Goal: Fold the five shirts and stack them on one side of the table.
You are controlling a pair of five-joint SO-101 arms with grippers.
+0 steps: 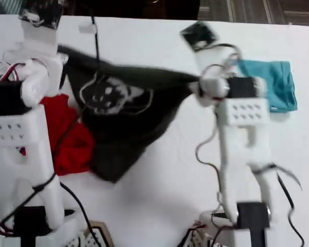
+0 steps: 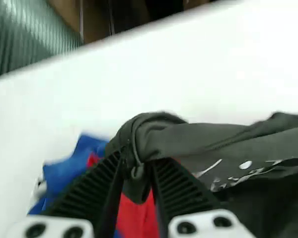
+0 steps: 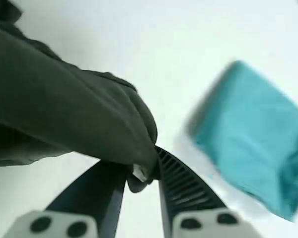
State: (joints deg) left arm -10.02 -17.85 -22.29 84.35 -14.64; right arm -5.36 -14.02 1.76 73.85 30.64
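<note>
A black shirt (image 1: 118,108) with a white print hangs stretched above the white table (image 1: 159,195) between both arms. My left gripper (image 2: 136,171) is shut on one bunched corner of it, seen at the left in the high view (image 1: 61,54). My right gripper (image 3: 141,173) is shut on the opposite corner, at the right (image 1: 195,82). A crumpled red shirt (image 1: 67,136) lies under the black shirt's left part, with a blue shirt (image 2: 69,163) beside it. A folded teal shirt (image 1: 270,82) lies at the far right, just beyond the right gripper, and shows in the right wrist view (image 3: 248,139).
The table's far edge (image 1: 144,19) runs along the back, with dark room beyond. Loose cables (image 1: 208,159) trail from the right arm near the front. A small board (image 1: 95,234) sits at the front edge by the left arm's base.
</note>
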